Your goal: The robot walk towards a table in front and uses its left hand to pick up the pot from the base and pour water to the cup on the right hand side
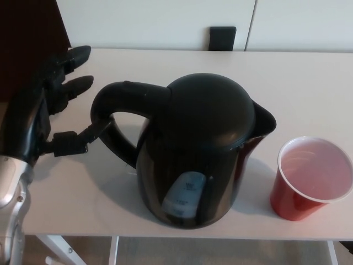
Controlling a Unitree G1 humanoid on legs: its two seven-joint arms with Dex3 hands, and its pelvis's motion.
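White table (309,83), black kettle (201,149), red cup (309,179) right, left robot hand (47,113) spread beside handle

My black left hand (47,113) beside a glossy black pot (201,149) with a grey-blue label, a red cup (309,179), white inside, on a cream table (309,83).

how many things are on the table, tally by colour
black: 1, the kettle
red: 1, the cup
total: 2
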